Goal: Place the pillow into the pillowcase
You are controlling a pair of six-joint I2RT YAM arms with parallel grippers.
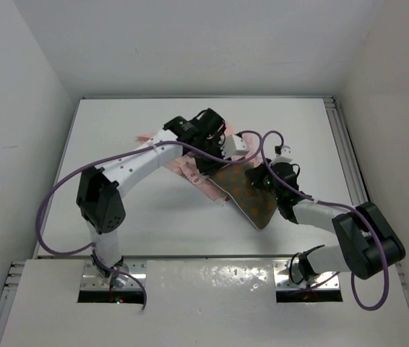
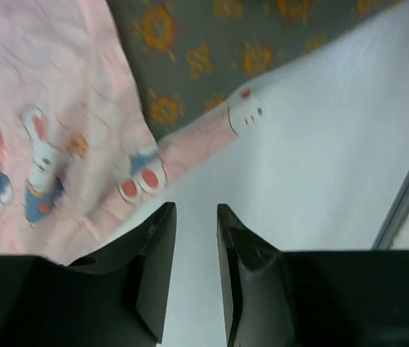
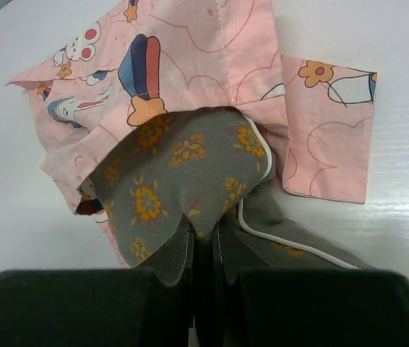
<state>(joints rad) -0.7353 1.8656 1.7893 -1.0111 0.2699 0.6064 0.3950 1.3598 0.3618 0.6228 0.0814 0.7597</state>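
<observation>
Presently, item one: pillow (image 3: 183,166), count one. Olive-brown cloth with orange flowers and white piping. It lies mid-table, its far end tucked under the mouth of the pillowcase and its near end outside.

Item two: pillowcase (image 3: 204,43), count one. Thin pink cloth with rabbits, bunched and creased. It covers only the pillow's far part. One flap is folded out to the side on the table (image 1: 175,231).

Item three: right gripper (image 3: 203,242), count one. The jaws are clamped on a gathered fold of the pillow's near end.

Item four: left gripper (image 2: 196,217), count one. The jaws stand a narrow gap apart with nothing between them. It sits over bare table, just beside the pillowcase's lower edge and not touching it.

Item five: table, count one, white.

Step in hand, as judged: feeding the pillow deeper into the sack. To do it well, the left gripper needs a firm pinch on the upper lip of the opening, taking one layer only, and should lift it to hold the mouth wide. The right gripper should push along the pillow's length, low to the table, so the corners enter without dragging the cloth along. Risk: the loose sack may slide or bunch ahead of the pillow.
</observation>
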